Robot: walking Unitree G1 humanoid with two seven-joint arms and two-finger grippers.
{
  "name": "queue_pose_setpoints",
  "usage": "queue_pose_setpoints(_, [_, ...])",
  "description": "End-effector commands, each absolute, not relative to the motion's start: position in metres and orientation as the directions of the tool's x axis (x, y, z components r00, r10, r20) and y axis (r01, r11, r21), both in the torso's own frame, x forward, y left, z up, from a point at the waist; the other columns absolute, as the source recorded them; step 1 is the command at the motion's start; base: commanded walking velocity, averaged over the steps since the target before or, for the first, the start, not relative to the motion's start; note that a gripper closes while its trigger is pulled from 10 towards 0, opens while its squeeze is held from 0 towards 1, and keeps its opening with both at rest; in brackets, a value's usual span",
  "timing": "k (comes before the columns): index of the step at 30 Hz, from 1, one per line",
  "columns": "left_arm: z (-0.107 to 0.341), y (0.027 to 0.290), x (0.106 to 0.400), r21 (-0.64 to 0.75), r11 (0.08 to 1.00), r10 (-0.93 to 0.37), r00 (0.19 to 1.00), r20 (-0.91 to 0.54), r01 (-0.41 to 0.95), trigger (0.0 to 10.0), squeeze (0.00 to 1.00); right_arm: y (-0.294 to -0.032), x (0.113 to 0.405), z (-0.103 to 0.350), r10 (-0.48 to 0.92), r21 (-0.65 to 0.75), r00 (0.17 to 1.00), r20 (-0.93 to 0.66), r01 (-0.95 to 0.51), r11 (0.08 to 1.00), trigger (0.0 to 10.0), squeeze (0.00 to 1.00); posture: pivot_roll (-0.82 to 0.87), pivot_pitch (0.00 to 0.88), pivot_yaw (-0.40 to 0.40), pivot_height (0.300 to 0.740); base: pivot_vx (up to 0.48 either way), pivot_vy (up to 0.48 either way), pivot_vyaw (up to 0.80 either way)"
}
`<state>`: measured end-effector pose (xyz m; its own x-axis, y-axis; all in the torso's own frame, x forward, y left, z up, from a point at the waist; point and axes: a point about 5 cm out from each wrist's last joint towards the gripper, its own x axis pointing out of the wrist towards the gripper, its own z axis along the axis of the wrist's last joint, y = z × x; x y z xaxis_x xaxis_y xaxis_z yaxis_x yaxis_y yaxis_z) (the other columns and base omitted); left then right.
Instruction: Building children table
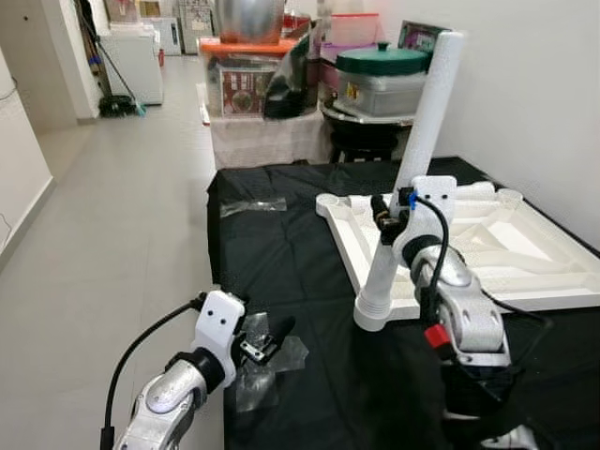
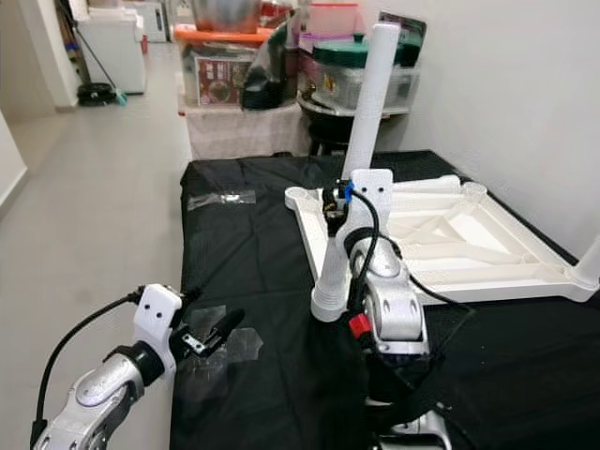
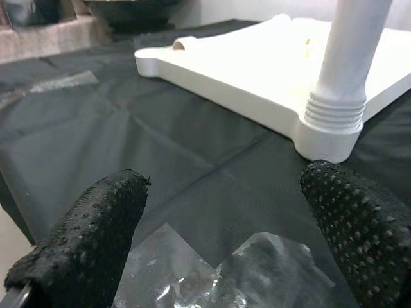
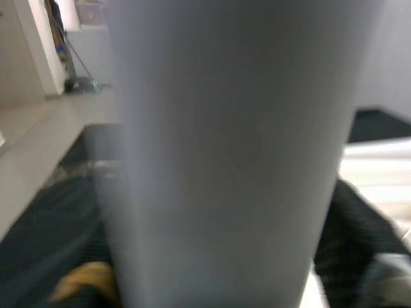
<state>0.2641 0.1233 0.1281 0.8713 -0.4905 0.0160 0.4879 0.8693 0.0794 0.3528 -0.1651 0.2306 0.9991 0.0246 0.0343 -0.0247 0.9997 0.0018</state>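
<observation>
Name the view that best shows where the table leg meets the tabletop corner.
The left wrist view: the table leg and its ribbed base sit sharp in the tabletop corner. Both eye views show the joint smaller, beside the right gripper. The right wrist view is blurred.

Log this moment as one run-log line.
right hand: gripping white table leg, seated tilted in tabletop corner socket | left hand: open, over plastic wrap on black cloth

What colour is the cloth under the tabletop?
Black. The cloth under the upside-down white tabletop shows best in the left eye view.
</observation>
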Motion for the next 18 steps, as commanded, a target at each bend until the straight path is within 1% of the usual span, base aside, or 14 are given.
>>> queue_pose_setpoints(1, [0.125, 0.121, 0.264, 0.071, 0.867, -0.494, 0.869, -0.002, 0.493, 10.0, 0.00, -0.175, 0.355, 0.239, -0.005, 0.016, 0.999, 0.050, 0.004, 1.000, 10.0, 1.00, 0.06, 0.000, -0.058, 0.740, 0.000, 0.000, 0.00])
queue_pose_setpoints(3, [0.124, 0.121, 0.263, 0.069, 0.866, -0.496, 0.868, -0.002, 0.495, 10.0, 0.00, -0.179, 0.357, 0.246, 0.000, -0.007, 0.998, 0.066, 0.001, 1.000, 10.0, 1.00, 0.06, 0.000, -0.058, 0.740, 0.000, 0.000, 0.00])
queue_pose_setpoints(4, [0.124, 0.121, 0.263, 0.068, 0.866, -0.496, 0.868, -0.003, 0.495, 10.0, 0.00, -0.186, 0.359, 0.255, 0.015, -0.024, 0.995, 0.099, -0.013, 1.000, 10.0, 0.00, 0.06, 0.000, -0.060, 0.740, 0.000, 0.000, 0.00])
queue_pose_setpoints(5, [0.124, 0.121, 0.263, 0.067, 0.866, -0.496, 0.868, -0.003, 0.495, 10.0, 0.00, -0.193, 0.361, 0.265, 0.073, -0.047, 0.985, 0.155, -0.066, 0.997, 10.0, 0.00, 0.06, 0.000, -0.060, 0.740, 0.000, 0.000, 0.00])
queue_pose_setpoints(6, [0.124, 0.121, 0.263, 0.067, 0.866, -0.496, 0.868, -0.003, 0.495, 10.0, 0.00, -0.193, 0.361, 0.265, 0.073, -0.047, 0.985, 0.155, -0.066, 0.997, 10.0, 0.00, 0.06, 0.000, -0.060, 0.740, 0.000, 0.000, 0.00])
queue_pose_setpoints(7, [0.124, 0.122, 0.263, 0.066, 0.866, -0.496, 0.868, -0.003, 0.495, 10.0, 0.00, -0.197, 0.362, 0.272, 0.112, -0.066, 0.975, 0.191, -0.101, 0.993, 10.0, 0.00, 0.06, 0.000, -0.060, 0.740, 0.000, 0.000, 0.00])
queue_pose_setpoints(8, [0.124, 0.123, 0.263, 0.066, 0.866, -0.496, 0.868, -0.004, 0.495, 10.0, 0.00, -0.199, 0.360, 0.281, 0.245, -0.085, 0.940, 0.236, -0.231, 0.969, 10.0, 0.00, 0.06, 0.000, -0.057, 0.740, 0.000, 0.000, 0.00])
queue_pose_setpoints(9, [0.124, 0.123, 0.263, 0.066, 0.866, -0.496, 0.868, -0.004, 0.495, 10.0, 0.00, -0.199, 0.360, 0.281, 0.245, -0.085, 0.940, 0.236, -0.231, 0.969, 10.0, 0.00, 0.06, 0.000, -0.057, 0.740, 0.000, 0.000, 0.00])
queue_pose_setpoints(10, [0.124, 0.123, 0.264, 0.067, 0.865, -0.498, 0.867, -0.004, 0.497, 10.0, 0.00, -0.200, 0.357, 0.287, 0.369, -0.134, 0.891, 0.264, -0.345, 0.929, 10.0, 0.00, 0.06, 0.000, -0.058, 0.740, 0.000, 0.000, 0.00])
queue_pose_setpoints(11, [0.125, 0.123, 0.264, 0.069, 0.864, -0.500, 0.866, -0.004, 0.499, 10.0, 0.00, -0.200, 0.354, 0.287, 0.492, -0.168, 0.834, 0.251, -0.463, 0.870, 10.0, 0.00, 0.06, 0.000, -0.058, 0.740, 0.000, 0.000, 0.00])
queue_pose_setpoints(12, [0.125, 0.123, 0.264, 0.069, 0.864, -0.500, 0.866, -0.004, 0.499, 10.0, 0.00, -0.200, 0.354, 0.287, 0.492, -0.168, 0.834, 0.251, -0.463, 0.870, 10.0, 0.00, 0.06, 0.000, -0.058, 0.740, 0.000, 0.000, 0.00])
queue_pose_setpoints(13, [0.125, 0.123, 0.264, 0.070, 0.862, -0.502, 0.865, -0.003, 0.501, 10.0, 0.00, -0.202, 0.351, 0.285, 0.583, -0.192, 0.781, 0.224, -0.551, 0.812, 10.0, 0.00, 0.06, 0.000, -0.059, 0.740, 0.000, 0.000, 0.00])
queue_pose_setpoints(14, [0.125, 0.123, 0.265, 0.071, 0.862, -0.504, 0.864, -0.003, 0.503, 10.0, 0.00, -0.203, 0.351, 0.282, 0.625, -0.200, 0.754, 0.203, -0.593, 0.780, 10.0, 0.00, 0.07, 0.000, -0.059, 0.740, 0.000, 0.000, 0.00])
queue_pose_setpoints(18, [0.125, 0.123, 0.265, 0.071, 0.860, -0.506, 0.863, -0.001, 0.505, 10.0, 0.00, -0.206, 0.356, 0.274, 0.653, -0.201, 0.742, 0.153, -0.623, 0.756, 10.0, 0.00, 0.07, 0.000, -0.062, 0.740, 0.000, 0.000, 0.00])
